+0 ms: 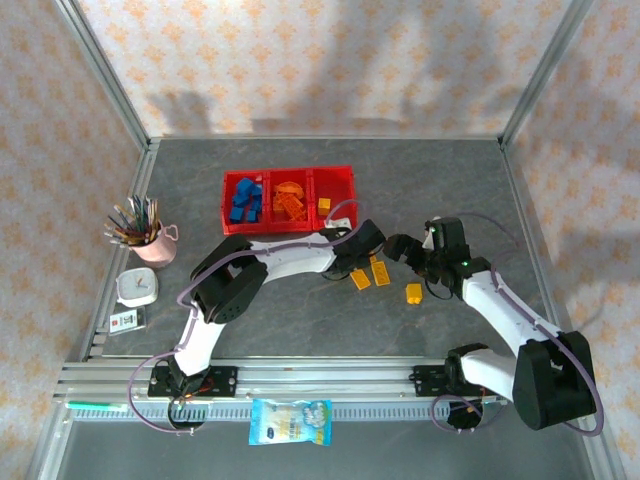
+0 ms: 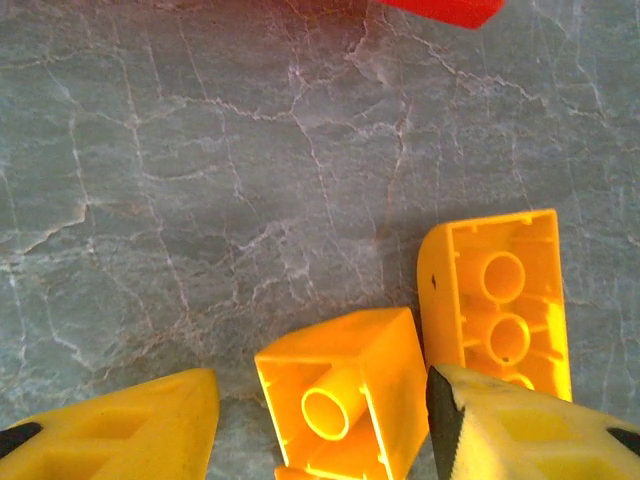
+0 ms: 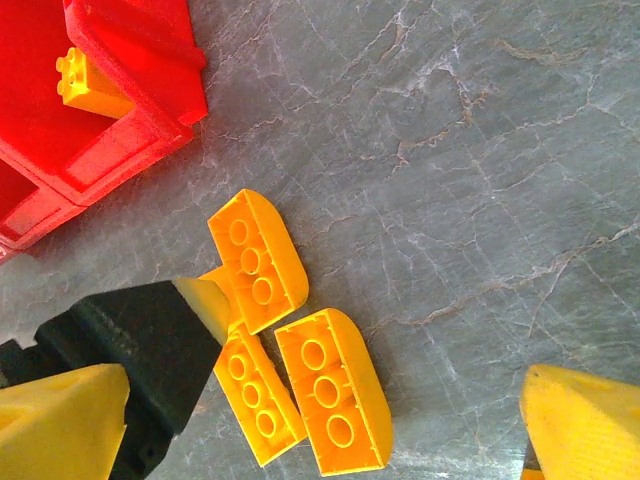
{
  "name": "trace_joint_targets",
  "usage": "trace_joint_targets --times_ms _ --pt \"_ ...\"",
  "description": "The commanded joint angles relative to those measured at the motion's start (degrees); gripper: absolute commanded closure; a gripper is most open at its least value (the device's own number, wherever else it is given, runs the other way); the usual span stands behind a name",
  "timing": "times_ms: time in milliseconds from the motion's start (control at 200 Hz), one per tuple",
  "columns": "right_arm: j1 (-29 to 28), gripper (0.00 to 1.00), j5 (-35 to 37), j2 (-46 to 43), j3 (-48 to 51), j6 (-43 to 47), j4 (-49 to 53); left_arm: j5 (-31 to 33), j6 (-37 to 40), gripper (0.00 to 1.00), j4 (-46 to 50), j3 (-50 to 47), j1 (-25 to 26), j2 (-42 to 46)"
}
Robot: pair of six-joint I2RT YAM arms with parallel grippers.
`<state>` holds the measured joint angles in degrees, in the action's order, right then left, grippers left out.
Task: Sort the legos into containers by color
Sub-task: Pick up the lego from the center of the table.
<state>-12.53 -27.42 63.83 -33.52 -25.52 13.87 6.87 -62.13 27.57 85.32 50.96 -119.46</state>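
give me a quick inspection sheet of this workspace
surface: grey stone-look table, no spills seen
job's things: red tray holds blue bricks left, orange bricks middle, one yellow brick right; loose yellow bricks on the table
clutter: pink cup of pens, small white device, snack packet
grippers: left gripper open astride an upturned yellow brick; right gripper open above the loose bricks
cables: cables loop along both arms, no snag seen
surroundings: patterned walls, aluminium frame
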Motion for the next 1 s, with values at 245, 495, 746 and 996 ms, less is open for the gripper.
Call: trace_joint_targets --times_ms 245,495,746,996 --pt "0.27 0.00 -0.06 -0.51 0.39 -0.20 -0.85 0.28 -0.19 0.50 -1.76 1.88 -1.12 -3.85" --pt "0.25 0.00 0.04 -0.68 0.18 -0.18 -0.57 0.66 -0.10 0.60 -2.61 0.45 -1.39 -2.51" --pt "0.29 0.00 -1.26 -0.50 -0.73 0.10 -0.91 1.33 -0.77 0.63 -4.37 -4.49 -1.50 3.29" --pt "0.26 0.00 -5.01 0.67 -4.19 3.62 -0.66 4.44 0.69 0.64 -3.01 -7.63 -3.05 9.77"
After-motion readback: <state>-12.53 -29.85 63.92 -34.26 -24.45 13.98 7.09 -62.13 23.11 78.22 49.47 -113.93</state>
